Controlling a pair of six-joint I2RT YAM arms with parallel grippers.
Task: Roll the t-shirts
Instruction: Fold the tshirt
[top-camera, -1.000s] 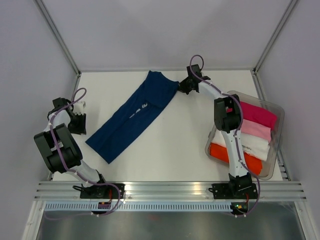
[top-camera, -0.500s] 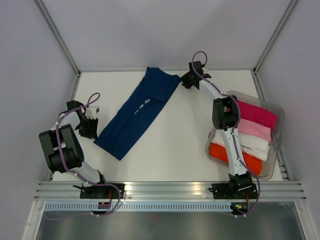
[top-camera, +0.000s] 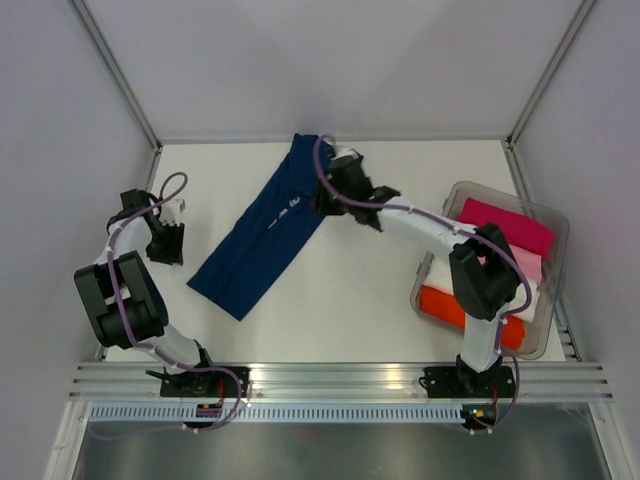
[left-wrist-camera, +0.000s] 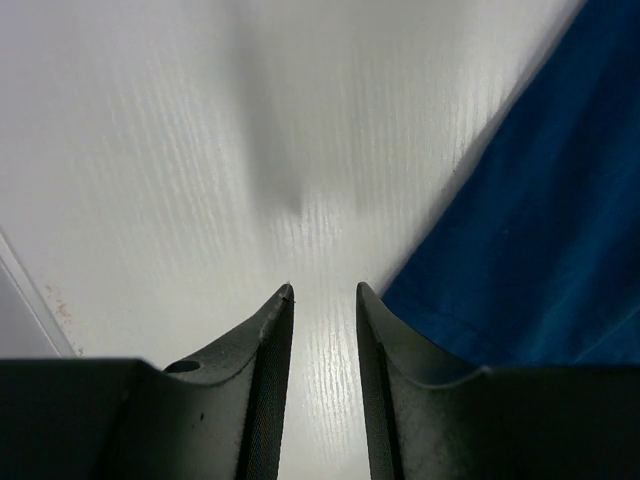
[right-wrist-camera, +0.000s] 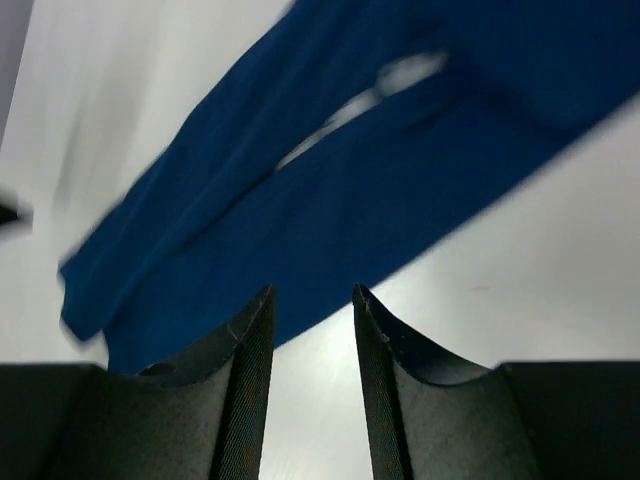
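Observation:
A navy blue t-shirt (top-camera: 265, 230) with a small white print lies folded in a long strip, running from the table's far middle down toward the left. My left gripper (top-camera: 170, 246) is open and empty, low over bare table just left of the shirt's lower end. In the left wrist view the gripper (left-wrist-camera: 323, 292) has the shirt (left-wrist-camera: 540, 230) to its right. My right gripper (top-camera: 325, 200) is open and empty at the strip's upper right edge. In the right wrist view the gripper (right-wrist-camera: 312, 292) hovers by the shirt's edge (right-wrist-camera: 300, 200).
A clear plastic bin (top-camera: 553, 300) stands at the right. It holds rolled shirts: magenta (top-camera: 510, 222), pink (top-camera: 522, 264), and orange (top-camera: 448, 303); my right arm hides part of them. Walls and metal rails enclose the white table (top-camera: 350, 290).
My right gripper has moved from the shirt's far corner leftward and nearer, to the strip's right edge. The shirt shifted a little to the right. My left gripper moved toward the shirt, then back a little.

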